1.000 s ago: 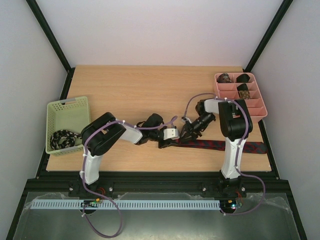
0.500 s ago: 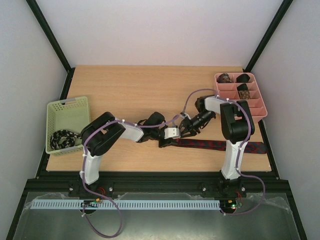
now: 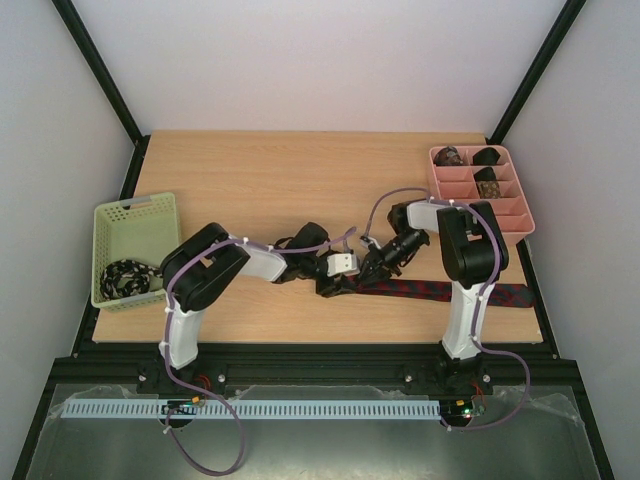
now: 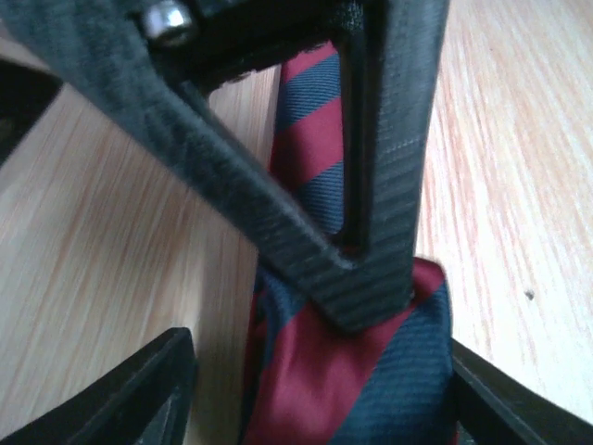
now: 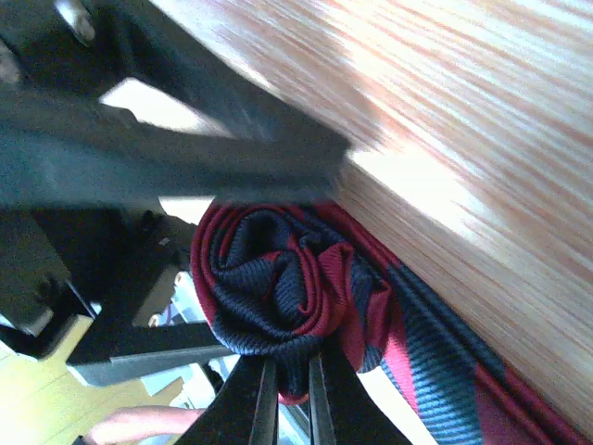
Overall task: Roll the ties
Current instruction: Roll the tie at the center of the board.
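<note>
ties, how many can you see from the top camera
5. A dark red striped tie lies on the table, one end rolled; a black-white tie in the green basket; three coils in the pink tray. Others may be hidden.

The long tie (image 3: 440, 291) lies across the near right of the bench (image 3: 270, 180), its rolled end toward the centre. A basket (image 3: 135, 208) at the left edge holds a second tie (image 3: 128, 276). A tray (image 3: 516, 226) in the far right corner holds coiled ties (image 3: 487, 186).
</note>
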